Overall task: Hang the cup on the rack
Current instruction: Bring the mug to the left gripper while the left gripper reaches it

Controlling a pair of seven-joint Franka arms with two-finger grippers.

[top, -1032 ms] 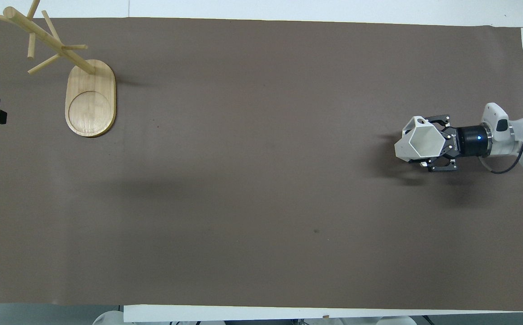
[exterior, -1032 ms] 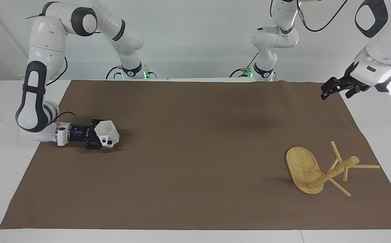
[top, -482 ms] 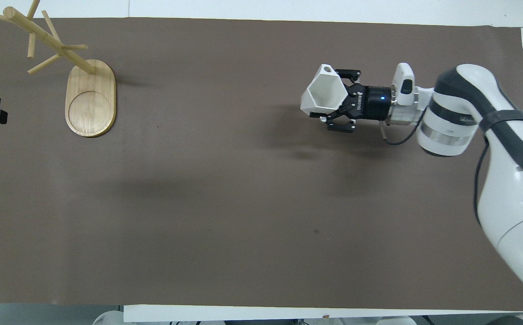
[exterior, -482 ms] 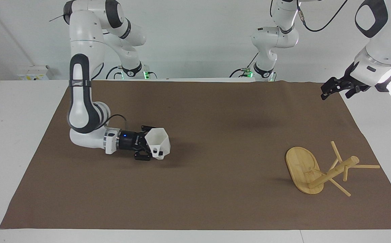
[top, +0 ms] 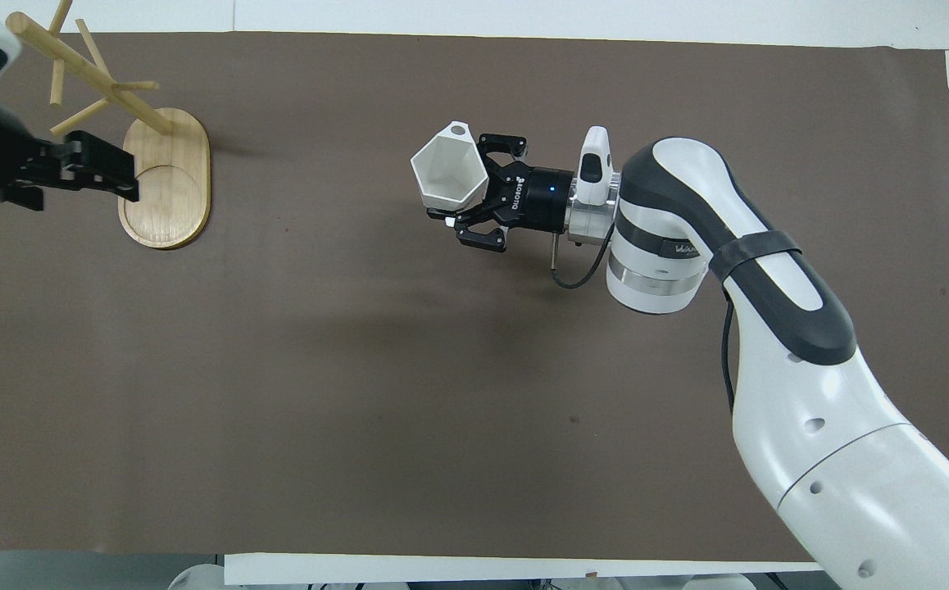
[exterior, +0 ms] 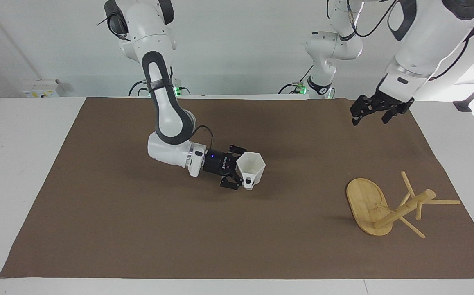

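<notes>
Left gripper [exterior: 369,113]: raised over the mat [exterior: 237,246] at the left arm's end of the table, nearer the robots than the rack. Its fingers are spread and hold nothing.

Right gripper [exterior: 239,174]: held level over the middle of the mat. The fingers are closed on the cup [exterior: 251,168]. The fingers appear to hold the cup's outside from opposite sides; the exact contact cannot be confirmed. The cup is clear of the mat, mouth up and slightly tilted. In the overhead view the cup [top: 447,168] shows its handle loop on the side away from the robots.

Rack [exterior: 378,209]: stands on the mat toward the left arm's end, well apart from the cup. The pegs are bare.

Handling, as judged:
- The cup looks light, rigid and thin-walled. A moderate grip should suffice.
- The matte faceted wall gives flat surfaces and is unlikely to slip.
- It may chip if knocked against a peg.
- A hold on the outside away from the handle leaves the loop free for a peg. The present hold appears to do this.
- The rack also looks light, so a sideways push on a peg could shift or tip it.

Changes from one second ago:
- The right arm has carried the cup from the right arm's end of the mat to mid-mat.
- The left gripper has come in from the mat's edge toward the rack.
- The rack has not moved.
</notes>
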